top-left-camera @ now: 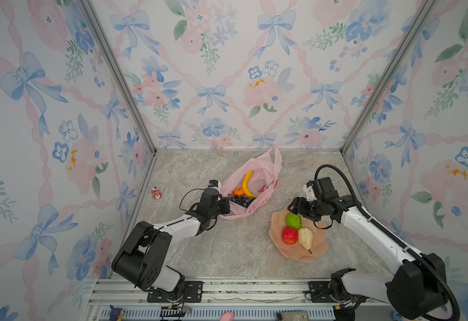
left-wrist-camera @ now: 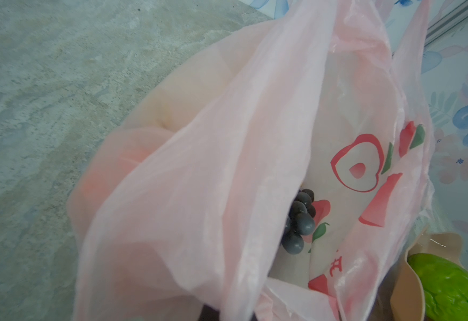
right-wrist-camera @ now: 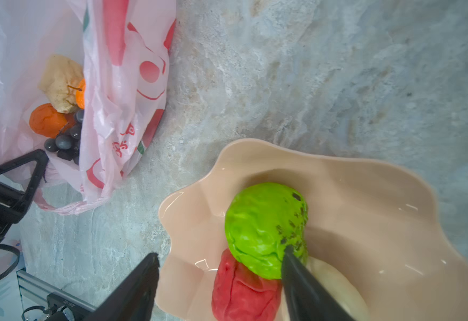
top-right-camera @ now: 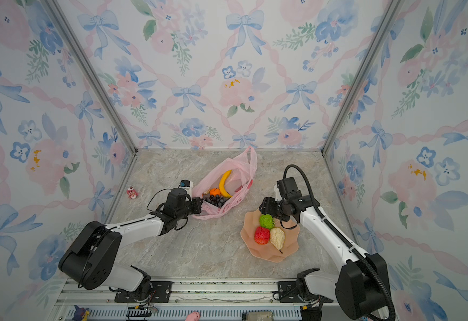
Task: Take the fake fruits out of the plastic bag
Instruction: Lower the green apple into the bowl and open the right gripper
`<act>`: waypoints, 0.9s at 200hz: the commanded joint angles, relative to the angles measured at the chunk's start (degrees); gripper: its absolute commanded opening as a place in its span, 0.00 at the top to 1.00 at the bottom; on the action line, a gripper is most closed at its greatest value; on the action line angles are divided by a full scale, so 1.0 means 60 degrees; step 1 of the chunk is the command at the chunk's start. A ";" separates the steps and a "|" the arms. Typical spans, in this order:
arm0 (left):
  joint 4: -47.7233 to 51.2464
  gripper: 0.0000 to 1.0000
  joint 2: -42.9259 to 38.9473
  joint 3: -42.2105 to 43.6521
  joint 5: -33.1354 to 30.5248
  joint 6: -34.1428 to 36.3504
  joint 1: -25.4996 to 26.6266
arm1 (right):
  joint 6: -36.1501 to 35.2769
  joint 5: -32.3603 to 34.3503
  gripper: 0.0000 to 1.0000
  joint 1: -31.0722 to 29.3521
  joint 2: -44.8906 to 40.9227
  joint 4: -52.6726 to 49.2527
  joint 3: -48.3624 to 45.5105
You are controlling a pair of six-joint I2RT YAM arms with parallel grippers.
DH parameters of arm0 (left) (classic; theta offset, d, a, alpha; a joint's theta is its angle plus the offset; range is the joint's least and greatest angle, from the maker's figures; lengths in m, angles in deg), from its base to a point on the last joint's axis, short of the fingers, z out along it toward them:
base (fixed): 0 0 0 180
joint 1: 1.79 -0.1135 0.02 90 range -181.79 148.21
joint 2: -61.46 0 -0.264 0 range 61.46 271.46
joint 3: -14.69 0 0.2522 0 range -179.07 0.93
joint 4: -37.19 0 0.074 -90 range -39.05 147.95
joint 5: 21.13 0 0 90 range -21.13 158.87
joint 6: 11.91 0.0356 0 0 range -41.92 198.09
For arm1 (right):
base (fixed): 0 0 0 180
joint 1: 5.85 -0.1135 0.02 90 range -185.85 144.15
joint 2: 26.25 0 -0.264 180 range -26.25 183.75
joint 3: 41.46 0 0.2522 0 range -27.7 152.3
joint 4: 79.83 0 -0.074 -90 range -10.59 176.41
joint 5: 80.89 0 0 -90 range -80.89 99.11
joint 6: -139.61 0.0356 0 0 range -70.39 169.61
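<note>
Closest to the top cams, alu rail [top-left-camera: 227, 289] carries both arm bases; beyond it lies a marbled grey-beige tabletop [top-left-camera: 227, 250]. Plastic bag [top-left-camera: 269, 172] lies mid-table toward the back wall, mouth gaping frontward; thin translucent pink film, crinkled, w/ red, white & green fruit prints; 1 handle loop stands up at the rear.

Left gripper [top-left-camera: 225, 206] is pinched together on the bag's near-left rim; film drapes right over its wrist cam.

Inside the bag:
- banana [top-left-camera: 246, 182], yellow, curved, smooth;
- orange [top-left-camera: 238, 191], round, slightly creased;
- grape bunch [top-left-camera: 241, 200], dark purple cluster of small shiny balls, nearest the mouth;
- right wrist view adds a pale-yellow pear [right-wrist-camera: 60, 80] w/ brown stem & a 2nd orange [right-wrist-camera: 80, 94] peeking beside it.

Out of the bag, on a glossy peach scalloped plate [top-left-camera: 320, 241] to its right:
- green fruit [top-left-camera: 293, 220], round, wrinkled, dark-flecked;
- red fruit [top-left-camera: 289, 235], creased;
- 2nd pear [top-left-camera: 305, 237], pale, ribbed, stem frontward;
- all 3 touching.

Right gripper [right-wrist-camera: 220, 251] hangs over the plate's rear edge, jaws apart, above the green fruit; both black fingers stand clear. Small red-&-white figurine [top-left-camera: 156, 192] sits near the left wall, well apart from the bag.
</note>
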 commanded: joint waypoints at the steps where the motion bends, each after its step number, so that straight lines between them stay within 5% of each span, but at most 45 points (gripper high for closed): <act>1: 0.0035 1.00 0.0086 -0.0073 -0.0031 0.0066 0.0045 | -0.0077 0.0478 0.29 -0.0343 0.0473 -0.0290 0.0333; 180: 0.0037 1.00 0.0130 -0.0080 -0.0056 0.0090 0.0043 | 0.0055 0.1173 0.33 -0.0544 0.0289 -0.1319 -0.0212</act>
